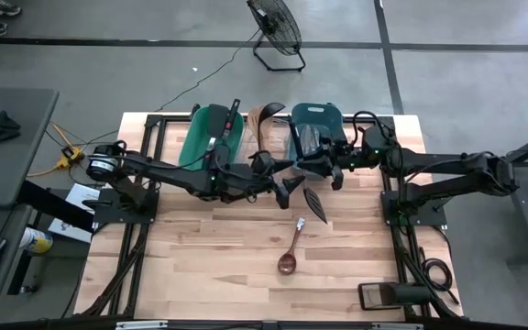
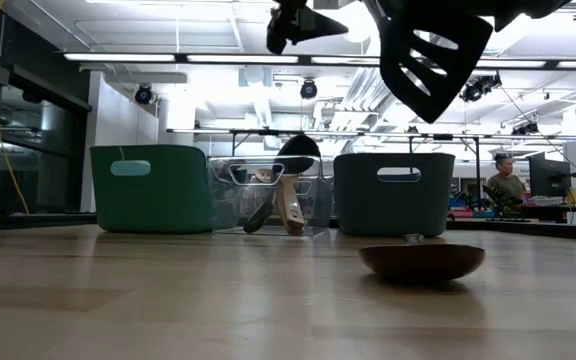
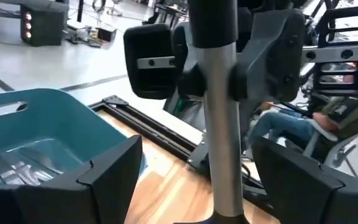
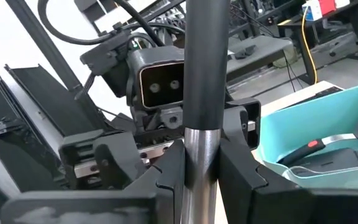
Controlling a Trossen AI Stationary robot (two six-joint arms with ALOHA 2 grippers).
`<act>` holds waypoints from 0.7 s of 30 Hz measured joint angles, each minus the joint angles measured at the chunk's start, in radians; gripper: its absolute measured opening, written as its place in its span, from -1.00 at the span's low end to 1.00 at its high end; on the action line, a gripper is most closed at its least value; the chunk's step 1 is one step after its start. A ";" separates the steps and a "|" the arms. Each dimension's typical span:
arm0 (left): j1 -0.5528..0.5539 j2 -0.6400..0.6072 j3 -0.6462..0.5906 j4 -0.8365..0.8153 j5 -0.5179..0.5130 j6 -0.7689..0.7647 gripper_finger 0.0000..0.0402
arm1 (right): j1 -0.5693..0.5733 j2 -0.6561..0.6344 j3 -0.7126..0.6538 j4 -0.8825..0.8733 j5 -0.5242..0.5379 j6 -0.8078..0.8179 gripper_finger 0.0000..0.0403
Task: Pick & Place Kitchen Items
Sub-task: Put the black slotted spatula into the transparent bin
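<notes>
While right gripper (image 4: 201, 177) clamps the slotted spatula (image 1: 315, 203) aloft, left gripper (image 3: 194, 180) gapes beside its handle.

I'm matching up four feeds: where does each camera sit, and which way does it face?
High view: above the table, looking straight down; both arms show, meeting at the slotted spatula.
Low view: at tabletop height, looking level toward the green bin; arm parts overhead.
Left wrist view: on the left arm; left gripper open around the spatula's handle.
Right wrist view: on the right arm; right gripper shut on that handle.
Shared: all show the spatula.
</notes>
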 joint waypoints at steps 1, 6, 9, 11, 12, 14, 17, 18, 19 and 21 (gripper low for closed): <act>0.000 0.000 0.004 -0.001 0.001 0.000 0.51 | 0.000 0.002 0.000 0.002 0.000 -0.008 -0.68; 0.000 0.020 0.024 0.000 0.028 0.000 0.51 | 0.000 0.032 0.000 0.038 0.001 -0.019 -0.68; 0.000 0.024 0.034 0.016 0.034 -0.013 0.49 | 0.001 0.046 0.000 0.088 -0.002 -0.014 -0.68; 0.000 0.028 0.034 0.007 0.037 -0.018 0.45 | 0.001 0.050 0.000 0.085 -0.007 -0.014 -0.68; 0.000 0.030 0.032 0.002 0.039 -0.020 0.42 | 0.001 0.052 0.000 0.083 -0.008 -0.014 -0.68; 0.000 0.029 0.032 0.002 0.038 -0.040 0.34 | 0.001 0.053 0.000 0.080 -0.009 -0.014 -0.68; 0.000 0.029 0.032 0.002 0.038 -0.068 0.19 | 0.001 0.052 0.000 0.084 -0.020 -0.014 -0.68; 0.000 0.029 0.032 0.000 0.038 -0.073 0.14 | 0.001 0.052 0.000 0.083 -0.021 -0.014 -0.68; 0.000 0.029 0.032 0.001 0.038 -0.075 0.08 | 0.001 0.052 0.000 0.082 -0.021 -0.015 -0.68; 0.000 0.029 0.032 0.002 0.038 -0.075 -0.03 | 0.001 0.052 0.000 0.081 -0.022 -0.016 -0.68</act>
